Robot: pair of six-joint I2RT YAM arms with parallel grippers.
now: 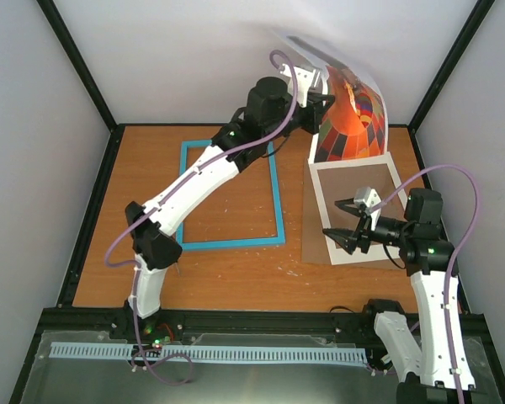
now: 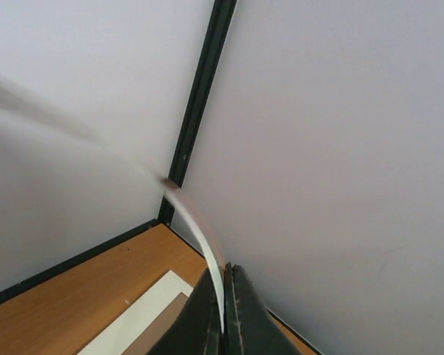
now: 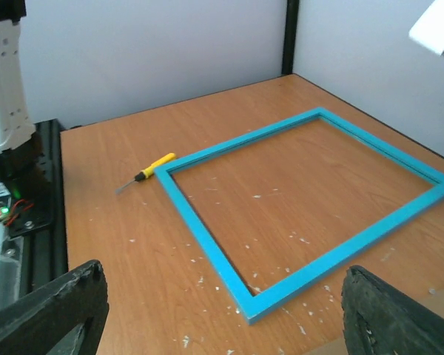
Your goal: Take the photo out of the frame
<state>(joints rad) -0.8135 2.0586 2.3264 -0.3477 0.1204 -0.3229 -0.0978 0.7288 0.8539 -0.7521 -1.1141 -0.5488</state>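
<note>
**Item 1, the photo** (image 1: 353, 122). Large paper print in red, orange and yellow checks with a white margin. Location: far right, raised off the surface (image 1: 236, 273) and clear of the frame. It hangs in a curl, upper edge arching over, lower edge near the white mat. Handling, as judged: light, thin and limp, and it bends under its own weight. It is liable to crease or tear if pinched hard or dragged. Best taken by the white margin near an edge, with a second hold on the opposite margin to keep it from folding.

**Item 2, the frame** (image 1: 231, 244). Light-blue rectangular border, flat on the surface at left centre, with bare wood showing through the opening. Rigid, and apart from the photo.

**Item 3, left end effector** (image 2: 224, 296). Fingers pressed together on the photo's edge. In the left wrist view the sheet rises edge-on from between them.

**Item 4, right end effector** (image 1: 341, 220). Fingers spread wide, holding nothing, poised above the white mat.

**Item 5, white mat** (image 1: 349, 166). Flat at right, lying on the brown backing board (image 1: 312, 231).

**Item 6, screwdriver** (image 3: 149, 171). Small, yellow-handled, just beside the frame's near left corner.

**Status, as judged:** extraction is effectively done, and the print awaits setting down.
</note>
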